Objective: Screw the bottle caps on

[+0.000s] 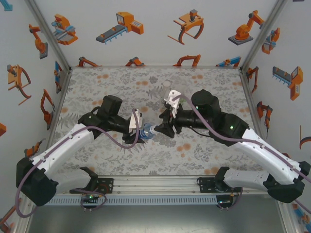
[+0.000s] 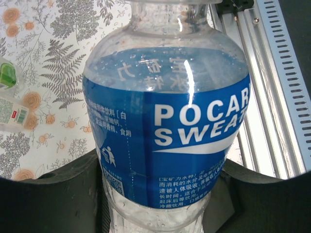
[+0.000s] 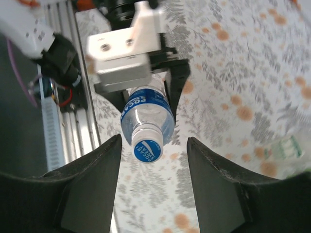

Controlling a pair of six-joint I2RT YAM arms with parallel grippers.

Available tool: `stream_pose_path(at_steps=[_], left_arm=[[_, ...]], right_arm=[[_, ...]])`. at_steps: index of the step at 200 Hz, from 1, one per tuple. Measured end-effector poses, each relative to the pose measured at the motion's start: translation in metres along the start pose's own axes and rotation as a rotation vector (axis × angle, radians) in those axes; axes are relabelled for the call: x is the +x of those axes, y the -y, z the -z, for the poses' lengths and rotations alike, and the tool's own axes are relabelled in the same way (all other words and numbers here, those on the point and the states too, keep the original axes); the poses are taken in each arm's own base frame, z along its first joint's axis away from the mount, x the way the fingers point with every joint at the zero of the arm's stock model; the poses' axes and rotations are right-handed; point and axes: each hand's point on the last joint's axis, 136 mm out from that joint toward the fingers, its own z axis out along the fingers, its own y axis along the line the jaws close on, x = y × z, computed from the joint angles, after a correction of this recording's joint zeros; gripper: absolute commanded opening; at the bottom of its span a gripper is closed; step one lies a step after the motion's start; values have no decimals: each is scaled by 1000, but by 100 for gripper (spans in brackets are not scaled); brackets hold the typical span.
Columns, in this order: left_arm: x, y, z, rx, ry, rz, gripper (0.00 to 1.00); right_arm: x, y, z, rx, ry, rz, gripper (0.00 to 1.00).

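Left end effector (image 1: 141,130) is closed around the blue bottle (image 1: 148,131), which hangs clear above the desk (image 1: 121,82) near its middle. The bottle lies roughly level, neck pointing toward the right arm.

Left wrist view: blue bottle (image 2: 165,121) sits close to the lens, blue label with white lettering, clear shoulder above it. Dark fingers (image 2: 63,194) press against its lower body on both sides. Droplets show inside the clear plastic.

Right end effector (image 1: 162,128) faces the bottle's neck end, just beside it. Right wrist view: right end effector (image 3: 154,141) has its jaws apart, one finger on each side of the cap (image 3: 147,149), with a gap on both sides and no contact. It holds nothing.

The cap sits on the neck of the blue bottle (image 3: 146,114), its top blue with white print, its rim whitish. How tightly it is threaded cannot be told.

A second bottle (image 2: 7,97) with a white-and-green label lies on the desk at the left edge of the left wrist view, apart from the held one. The same second bottle (image 3: 286,145) shows blurred at the right edge of the right wrist view.

Metal rail (image 1: 155,184) runs along the near edge of the desk, between the two arm bases
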Motion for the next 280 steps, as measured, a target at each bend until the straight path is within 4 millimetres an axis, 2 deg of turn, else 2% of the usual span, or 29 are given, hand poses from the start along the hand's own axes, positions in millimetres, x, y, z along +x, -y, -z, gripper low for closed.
stream_pose_path(at_steps=[27,59,111,187,202,244,280], left_arm=[[-1,1,0,4,7,-2,0],[-3,2,1,7,14,-7,0],[-4,3,2,9,18,-10,0],[-4,4,2,11,15,-10,0],[-2,4,2,11,10,-6,0],[-1,3,2,5,1,-4,0],[3,0,2,-12,-22,0,0]], right_arm=[[6,-21,2,-119,-10,199,54],[11,-29,1,-171,-14,299,52],[15,-33,-6,-193,-23,348,45],[23,-28,-17,-155,-69,363,34],[24,-27,-18,-143,-77,361,28],[25,-17,-21,-74,-101,219,14],[30,3,-24,62,-108,-145,0]])
